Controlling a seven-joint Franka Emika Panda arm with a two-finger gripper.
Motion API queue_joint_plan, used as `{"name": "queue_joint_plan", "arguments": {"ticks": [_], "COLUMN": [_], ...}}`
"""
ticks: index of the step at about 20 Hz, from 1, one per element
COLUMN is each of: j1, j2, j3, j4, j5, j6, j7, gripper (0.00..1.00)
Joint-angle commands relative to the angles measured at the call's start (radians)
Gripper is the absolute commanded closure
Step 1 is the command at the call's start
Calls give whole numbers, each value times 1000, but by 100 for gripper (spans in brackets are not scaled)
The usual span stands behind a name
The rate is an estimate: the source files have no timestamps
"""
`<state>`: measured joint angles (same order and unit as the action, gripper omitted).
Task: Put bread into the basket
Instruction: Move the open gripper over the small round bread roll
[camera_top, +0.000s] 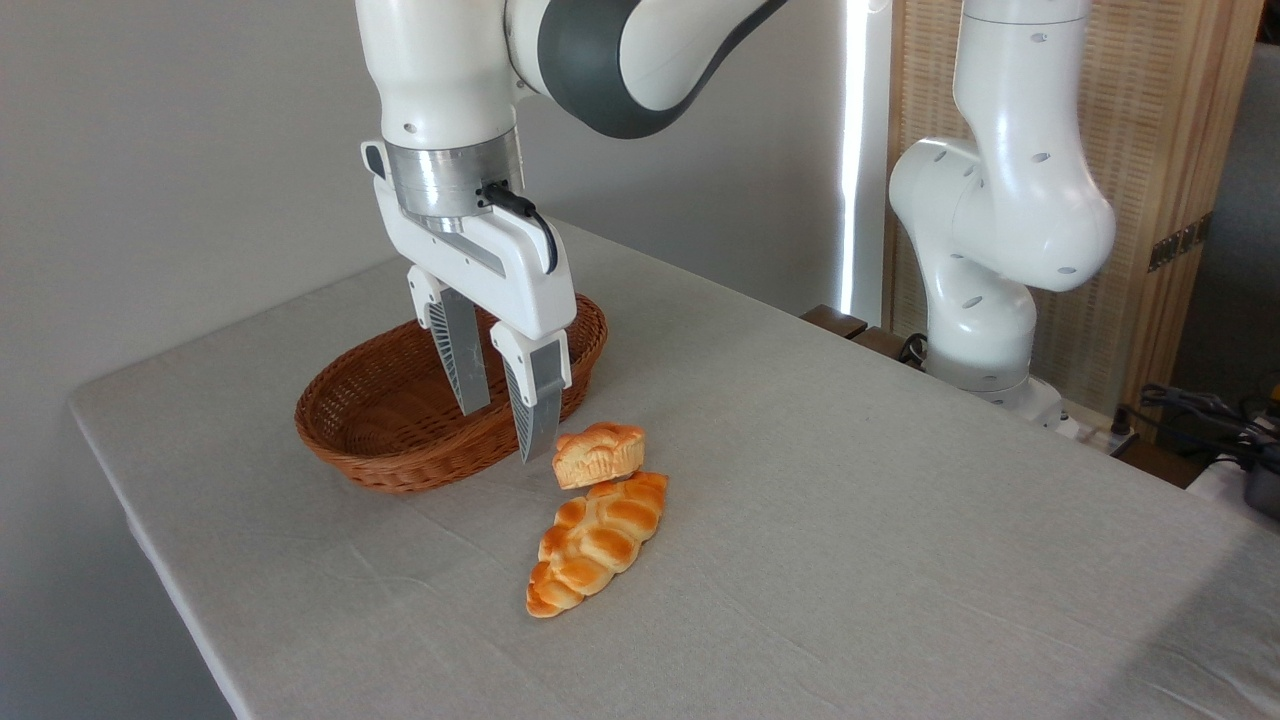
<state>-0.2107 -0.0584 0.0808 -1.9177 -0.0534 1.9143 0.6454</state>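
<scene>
Gripper fingers apart, empty, beside bread; basket behind; no writing legible

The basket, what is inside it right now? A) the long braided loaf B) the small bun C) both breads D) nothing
D: the basket shows only bare wicker inside, while the small bun and the braided loaf both lie on the table beside it, and the open tool holds nothing.
</scene>
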Motion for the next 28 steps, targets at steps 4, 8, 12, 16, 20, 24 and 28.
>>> {"name": "queue_joint_plan", "arguments": {"ticks": [4, 8, 12, 16, 20, 24, 28], "j1": [-2, -2, -2, -4, -10, -10, -32], "j2": [-1, -1, 0, 2, -15, -79, -120], "j3": [5, 5, 5, 2, 0, 2, 4], "j4": [9, 9, 12, 6, -24, -115, -213], "j5": [-16, -16, -16, -14, -11, -5, 0], "j6": [-5, -5, -6, -6, -6, 5, 9], "j7": [-7, -9, -9, -9, -9, 45, 74], "gripper": [0, 0, 0, 0, 0, 0, 0]}}
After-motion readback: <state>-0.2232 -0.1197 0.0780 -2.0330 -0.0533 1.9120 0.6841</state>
